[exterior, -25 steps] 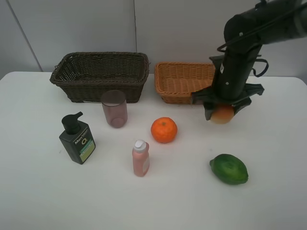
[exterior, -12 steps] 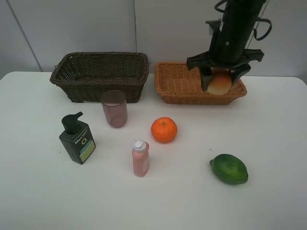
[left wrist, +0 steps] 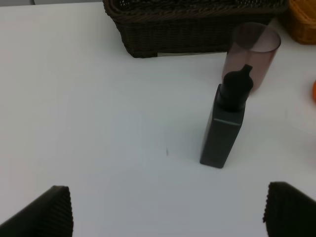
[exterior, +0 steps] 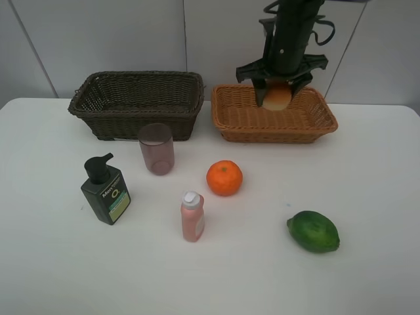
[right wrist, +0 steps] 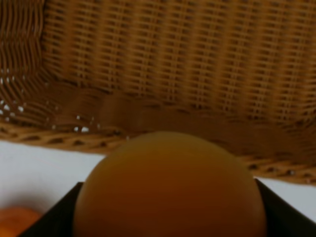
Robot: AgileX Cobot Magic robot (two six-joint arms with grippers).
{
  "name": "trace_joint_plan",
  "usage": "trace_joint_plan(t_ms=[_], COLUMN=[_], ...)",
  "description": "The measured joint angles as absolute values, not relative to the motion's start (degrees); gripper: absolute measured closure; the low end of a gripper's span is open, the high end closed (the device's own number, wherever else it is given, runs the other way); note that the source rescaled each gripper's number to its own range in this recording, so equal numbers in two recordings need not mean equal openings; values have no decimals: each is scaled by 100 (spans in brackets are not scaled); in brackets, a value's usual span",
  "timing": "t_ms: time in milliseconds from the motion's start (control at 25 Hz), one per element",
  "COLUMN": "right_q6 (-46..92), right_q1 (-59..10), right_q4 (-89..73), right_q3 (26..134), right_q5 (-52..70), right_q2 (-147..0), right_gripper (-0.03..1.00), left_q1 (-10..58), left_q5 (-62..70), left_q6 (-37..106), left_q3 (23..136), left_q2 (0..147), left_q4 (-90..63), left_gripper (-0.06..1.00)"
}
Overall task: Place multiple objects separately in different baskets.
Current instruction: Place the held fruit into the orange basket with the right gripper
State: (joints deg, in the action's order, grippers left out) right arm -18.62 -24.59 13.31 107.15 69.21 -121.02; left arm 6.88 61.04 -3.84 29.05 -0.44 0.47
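**Exterior high view.** The right gripper has moved. One second ago it hung low in front of the light basket. Half a second ago it was over the basket's right part. It now stands over the front of the basket, toward the near rim. Its jaws are pinched on the peach, one finger on each side. The peach sits between the fingertips, above the weave. Whether it touches the basket floor I cannot tell.

Everything else is unmoved over the second. The orange, green fruit, pink bottle, cup and pump bottle all stand on the table, well apart from this gripper. The dark basket looks empty.

**Left wrist view.** The left gripper is spread wide and holds nothing. The pump bottle is ahead of its fingers. The cup is just beyond that, and the dark basket is farther still.

**Right wrist view.** The peach fills the space between the jaws. The light basket's floor and wall lie directly below and ahead of it.

**Judgement.** The carry is essentially done and release comes next. That would settle the first of six items, leaving five to sort.
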Motion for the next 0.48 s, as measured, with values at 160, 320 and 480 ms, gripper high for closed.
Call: trace_joint_plan(t_ms=[160, 320, 480], right_q6=[-1862, -1862, -1954], right_q1=[-2459, -2459, -2459], right_q4=[1418, 1418, 1402], right_q3=[10933, 10933, 10933], right_q5=[6502, 5874, 5153], right_q2=[-12485, -12802, -13054], right_gripper=[96, 96, 96], left_q1=[688, 688, 688], left_q5=[6104, 6104, 6104], left_q6=[-384, -384, -384], left_q3=[2905, 2905, 2905], left_q2=[-44, -44, -44], left_q4=[47, 47, 47], left_gripper=[-6, -6, -6])
